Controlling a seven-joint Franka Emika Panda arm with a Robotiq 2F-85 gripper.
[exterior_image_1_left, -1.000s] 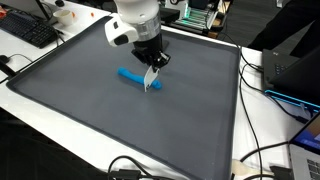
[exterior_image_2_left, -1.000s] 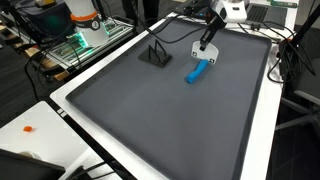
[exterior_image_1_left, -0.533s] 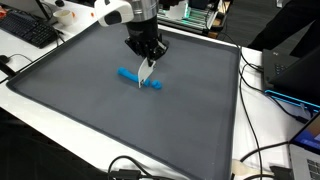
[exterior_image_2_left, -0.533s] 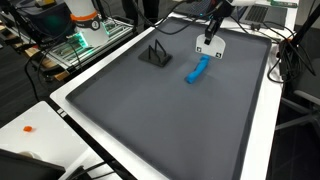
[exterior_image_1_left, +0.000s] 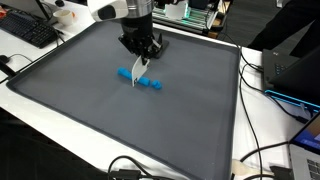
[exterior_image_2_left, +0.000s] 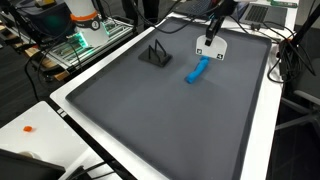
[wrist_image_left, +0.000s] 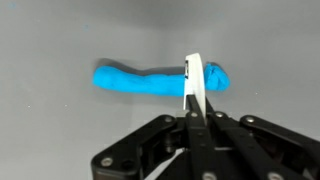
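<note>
Tool (exterior_image_1_left: 142, 62) pinching a thin white strip (wrist_image_left: 194, 85) on edge, I look down on the blue roll (wrist_image_left: 140, 80) lying on the dark mat (exterior_image_1_left: 70, 95) directly beneath, its long axis running left-right across the strip, which crosses near its right end.

White flat plastic blade (wrist_image_left: 194, 80): no print readable
Black keyboard (exterior_image_1_left: 28, 30): keys too small to read
Elsewhere: nothing legible
</note>
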